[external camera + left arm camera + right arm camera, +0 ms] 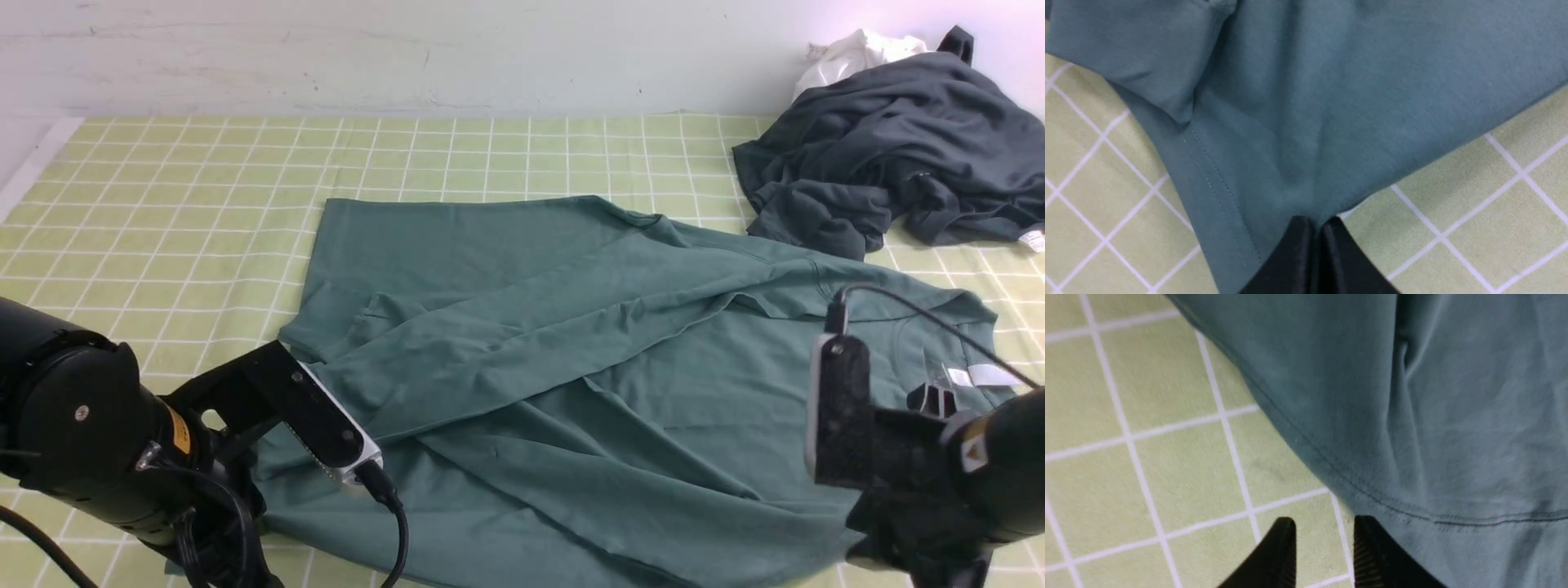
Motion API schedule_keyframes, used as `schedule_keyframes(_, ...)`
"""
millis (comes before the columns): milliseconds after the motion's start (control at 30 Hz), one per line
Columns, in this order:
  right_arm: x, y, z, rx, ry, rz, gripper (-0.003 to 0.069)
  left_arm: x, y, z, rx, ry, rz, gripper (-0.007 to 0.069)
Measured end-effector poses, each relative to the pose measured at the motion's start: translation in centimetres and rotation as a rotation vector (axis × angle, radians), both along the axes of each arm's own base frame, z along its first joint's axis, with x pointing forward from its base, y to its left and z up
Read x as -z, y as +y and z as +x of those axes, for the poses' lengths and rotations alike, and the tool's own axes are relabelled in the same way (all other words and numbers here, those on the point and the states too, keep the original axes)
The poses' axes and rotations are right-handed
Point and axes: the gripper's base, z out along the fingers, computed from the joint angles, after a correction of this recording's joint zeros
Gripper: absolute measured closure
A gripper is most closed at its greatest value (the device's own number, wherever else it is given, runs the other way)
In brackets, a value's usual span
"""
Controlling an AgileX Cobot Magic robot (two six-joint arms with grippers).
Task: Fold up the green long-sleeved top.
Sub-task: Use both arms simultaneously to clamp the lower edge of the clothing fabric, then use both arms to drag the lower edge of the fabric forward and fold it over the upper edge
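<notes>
The green long-sleeved top (571, 343) lies spread on the middle of the checked surface (204, 188), collar toward the robot's right with the white label (984, 376) showing inside it. One sleeve (522, 351) lies diagonally across the body panel. No other fold is evident, and the body remains at full width, so the task is judged to be at an early stage: the second sleeve and the body folds are not yet done. The left claw (1312, 228) is pressed together and pinches the edge of the top at the robot's left, with a ridge of fabric running up from its tips. The right claw (1325, 526) is spread and holds nothing: one finger stands over the bare surface, the other at the stitched edge of the top. A dark grey garment (890, 155) and a white cloth (849, 53) lie bunched at the far right, well apart from the claws. In the front view both claws are partly visible below the wrist cameras. The near edge of the top is cut off, and the position of the second sleeve cannot be determined.
</notes>
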Motion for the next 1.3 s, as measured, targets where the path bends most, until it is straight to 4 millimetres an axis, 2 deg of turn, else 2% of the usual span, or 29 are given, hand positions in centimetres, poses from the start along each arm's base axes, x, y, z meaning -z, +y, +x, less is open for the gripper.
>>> schedule_keyframes(133, 2.3, -0.1, 1.3, -0.033, 0.018, -0.092, 0.0373, 0.0, 0.0, 0.0, -0.001, 0.005, 0.002, 0.0625)
schedule_keyframes(267, 3.4, 0.1, 2.3, -0.058, -0.015, -0.107, 0.0373, 0.0, 0.0, -0.1, -0.001, 0.006, 0.002, 0.0625)
schedule_keyframes(400, 4.8, 0.3, 3.2, -0.097, -0.029, -0.136, 0.0456, 0.0, 0.0, -0.1, -0.003, 0.009, 0.003, 0.0625)
schedule_keyframes(433, 4.8, 0.3, 3.3, -0.089, -0.03, -0.139, 0.0522, 0.0, 0.1, -0.2, -0.011, 0.024, 0.006, 0.0625)
schedule_keyframes(500, 4.7, 0.3, 3.4, -0.069, -0.031, -0.136, 0.0569, -0.1, 0.1, -0.3, -0.023, 0.036, 0.007, 0.0625)
schedule_keyframes(533, 4.5, 0.3, 3.5, -0.035, -0.028, -0.135, 0.0627, -0.7, 0.1, -0.3, -0.06, 0.04, -0.002, 0.0625)
schedule_keyframes(567, 4.0, 0.3, 3.6, -0.003, -0.03, -0.128, 0.0648, -1.3, 0.1, -0.1, -0.094, 0.032, -0.016, 0.0625)
schedule_keyframes(667, 1.7, 0.4, 4.5, 0.073, -0.084, -0.104, 0.0668, -3.4, 0.2, 1.1, -0.208, -0.021, -0.073, 0.0625)
schedule_keyframes(767, -0.9, 0.8, 6.2, 0.092, -0.188, -0.085, 0.0669, -5.6, 0.5, 3.1, -0.281, -0.085, -0.115, 0.0625)
schedule_keyframes(800, -1.8, 0.8, 7.0, 0.107, -0.226, -0.072, 0.0669, -6.6, 0.6, 4.3, -0.3, -0.114, -0.129, 0.0625)
schedule_keyframes(833, -2.3, 0.8, 7.5, 0.119, -0.247, -0.063, 0.0669, -6.9, 0.8, 4.9, -0.31, -0.124, -0.132, 0.0625)
schedule_keyframes(1000, -3.4, -1.0, 11.7, 0.196, -0.356, -0.021, 0.0669, -9.5, 1.0, 10.8, -0.344, -0.207, -0.154, 0.0625)
schedule_keyframes(1100, -3.7, -1.6, 14.6, 0.219, -0.435, 0.014, 0.0669, -9.9, 0.5, 14.3, -0.349, -0.238, -0.165, 0.0625)
schedule_keyframes(1167, -3.5, -1.8, 17.2, 0.214, -0.497, 0.034, 0.0669, -9.9, -0.2, 17.9, -0.342, -0.271, -0.165, 0.0625)
schedule_keyframes(1200, -3.4, -1.8, 18.4, 0.202, -0.524, 0.034, 0.0669, -9.6, -0.4, 19.2, -0.341, -0.28, -0.164, 0.0625)
schedule_keyframes(1233, -3.6, -1.8, 18.5, 0.201, -0.535, 0.036, 0.0669, -9.5, -0.5, 19.7, -0.34, -0.284, -0.164, 0.0625)
schedule_keyframes(1300, -2.4, -2.0, 21.7, 0.17, -0.571, 0.009, 0.0669, -7.7, -1.0, 23.6, -0.336, -0.305, -0.146, 0.0625)
